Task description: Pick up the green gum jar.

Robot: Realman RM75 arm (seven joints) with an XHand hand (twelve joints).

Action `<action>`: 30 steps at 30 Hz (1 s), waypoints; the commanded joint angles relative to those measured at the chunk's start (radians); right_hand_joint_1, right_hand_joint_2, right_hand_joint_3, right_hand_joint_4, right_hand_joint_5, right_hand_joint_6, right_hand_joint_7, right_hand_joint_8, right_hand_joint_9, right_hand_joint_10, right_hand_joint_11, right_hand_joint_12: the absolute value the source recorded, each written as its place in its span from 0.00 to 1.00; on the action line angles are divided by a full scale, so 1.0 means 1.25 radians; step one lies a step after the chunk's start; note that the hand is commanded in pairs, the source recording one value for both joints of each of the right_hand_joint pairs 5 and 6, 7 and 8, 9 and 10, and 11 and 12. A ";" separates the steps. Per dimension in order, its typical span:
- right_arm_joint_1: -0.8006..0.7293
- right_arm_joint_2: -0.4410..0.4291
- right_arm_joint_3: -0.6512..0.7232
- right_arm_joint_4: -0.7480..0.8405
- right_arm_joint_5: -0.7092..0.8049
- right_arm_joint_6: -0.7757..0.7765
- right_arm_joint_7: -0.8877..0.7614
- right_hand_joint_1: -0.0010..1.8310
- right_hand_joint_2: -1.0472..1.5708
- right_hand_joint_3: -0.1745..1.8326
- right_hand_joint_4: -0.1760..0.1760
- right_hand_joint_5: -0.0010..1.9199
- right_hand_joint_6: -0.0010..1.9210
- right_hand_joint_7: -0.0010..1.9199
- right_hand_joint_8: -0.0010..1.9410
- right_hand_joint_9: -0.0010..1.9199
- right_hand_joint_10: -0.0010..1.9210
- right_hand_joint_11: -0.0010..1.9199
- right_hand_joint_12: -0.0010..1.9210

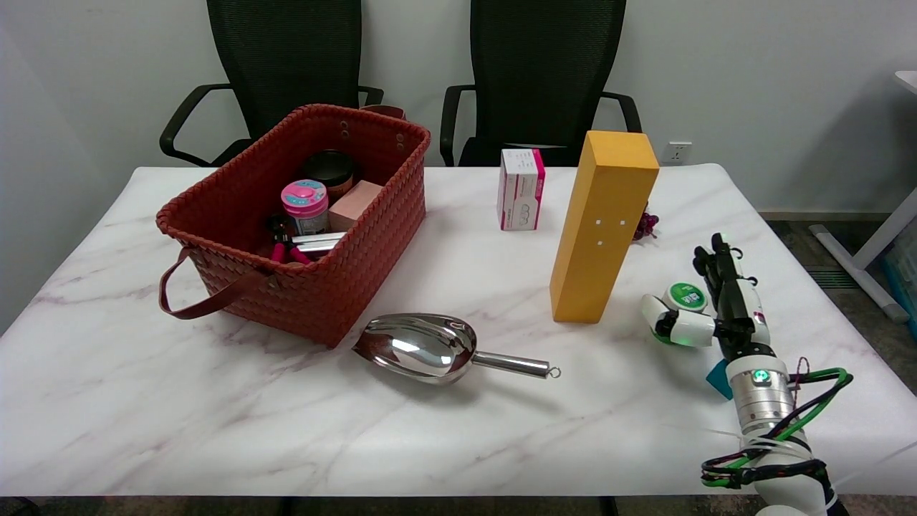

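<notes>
Right hand sits at lower right of frame, arm coming in from the bottom-right corner w/ green and black cables looped around the wrist. Thumb reaches out to the left, other fingers stand up toward the top of frame. Green gum jar is right in between, white lid w/ green label facing up, jar body mostly hidden behind thumb. Thumb wraps the jar's near side and fingers stand just at its right side; actual contact/grip can't be told from this angle, nor whether the jar is off the bench or resting on it.

Just left of the hand, a tall yellow block stands upright on the bench, near the jar but apart from it. Behind the block's right edge, a small dark purple thing, too small to ID. Pink-and-white box upright at upper centre, well apart from the hand. Metal scoop lies at lower centre, handle pointing right.

Red woven basket at left of frame w/ a strap handle hanging on its near-left side. Inside: pink-lidded jar, dark round tin, pinkish box, some pink-handled tool at front. A small teal bit shows beside the wrist.

Two black office chairs behind the bench at top of frame.
</notes>
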State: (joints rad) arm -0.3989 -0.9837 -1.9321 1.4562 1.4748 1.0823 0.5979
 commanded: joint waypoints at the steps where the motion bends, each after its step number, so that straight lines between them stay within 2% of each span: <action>1: -0.072 0.003 0.052 0.122 0.052 0.010 -0.165 0.68 0.47 0.63 0.50 0.00 0.00 0.11 0.11 0.10 0.10 0.00 0.00; 10: -0.083 0.000 0.044 0.150 0.071 0.015 -0.171 0.68 0.47 0.65 0.50 0.00 0.00 0.14 0.14 0.12 0.12 0.00 0.00; 18: -0.077 0.005 0.034 0.186 0.116 -0.001 -0.251 0.68 0.47 0.65 0.50 0.00 0.00 0.17 0.17 0.14 0.14 0.00 0.00; 30: -0.046 0.022 0.003 0.189 0.147 -0.039 -0.245 0.68 0.48 0.65 0.50 0.00 0.00 0.16 0.16 0.13 0.13 0.00 0.00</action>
State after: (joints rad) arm -0.4781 -0.9737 -1.9010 1.6534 1.5953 1.0873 0.3432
